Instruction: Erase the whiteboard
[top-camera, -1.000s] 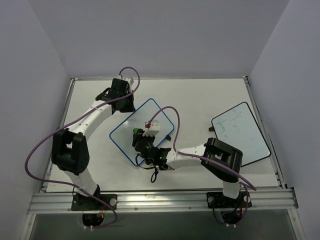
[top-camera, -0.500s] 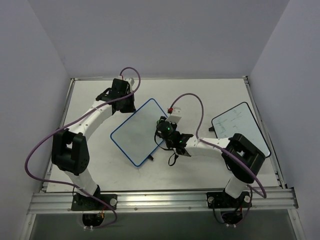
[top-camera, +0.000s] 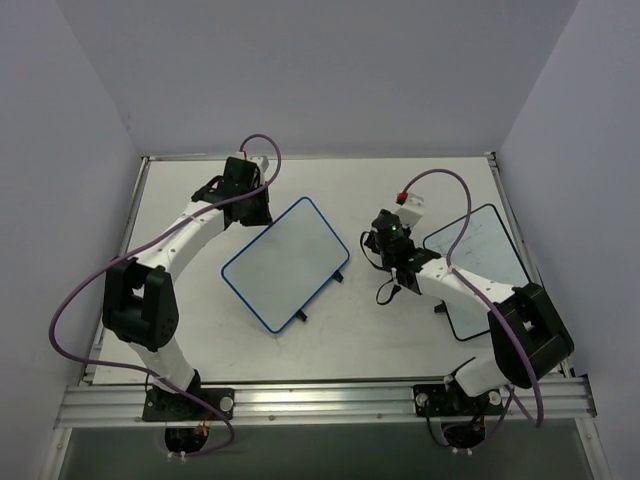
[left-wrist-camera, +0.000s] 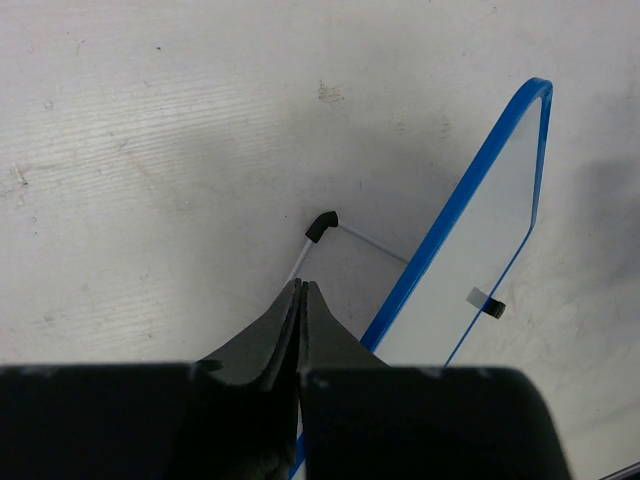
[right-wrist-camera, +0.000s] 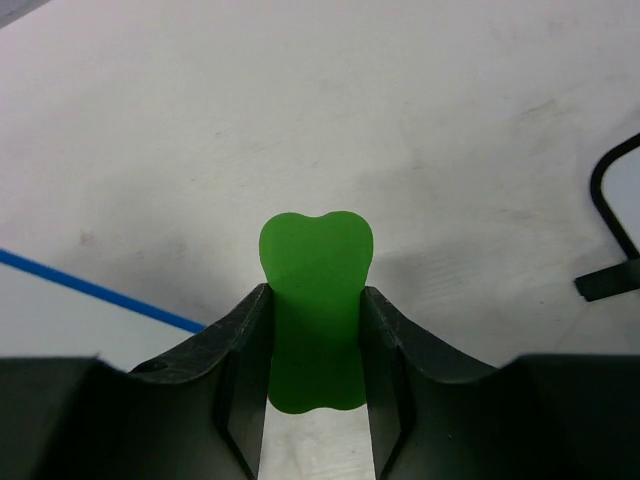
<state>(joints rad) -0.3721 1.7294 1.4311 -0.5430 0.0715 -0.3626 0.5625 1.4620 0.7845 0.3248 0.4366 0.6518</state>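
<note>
The whiteboard (top-camera: 285, 262), white with a thin blue frame, stands tilted at the table's middle; its face shows no marks in the top view. My left gripper (top-camera: 254, 210) is at the board's back left corner. In the left wrist view it (left-wrist-camera: 301, 286) is shut, and the board's thin white wire stand (left-wrist-camera: 300, 262) runs into its tips beside the blue frame (left-wrist-camera: 455, 215). My right gripper (top-camera: 384, 241) is off the board, to its right. It (right-wrist-camera: 315, 292) is shut on a green eraser (right-wrist-camera: 315, 270) above bare table.
A black-framed white board (top-camera: 485, 262) with faint marks lies at the right, just beyond my right gripper; its black foot (right-wrist-camera: 612, 240) shows in the right wrist view. The table's raised edges run at the left, back and right.
My right gripper has moved with the green eraser from over the whiteboard's lower part to the right, off the board and towards the black-framed board. My left arm has not moved.
</note>
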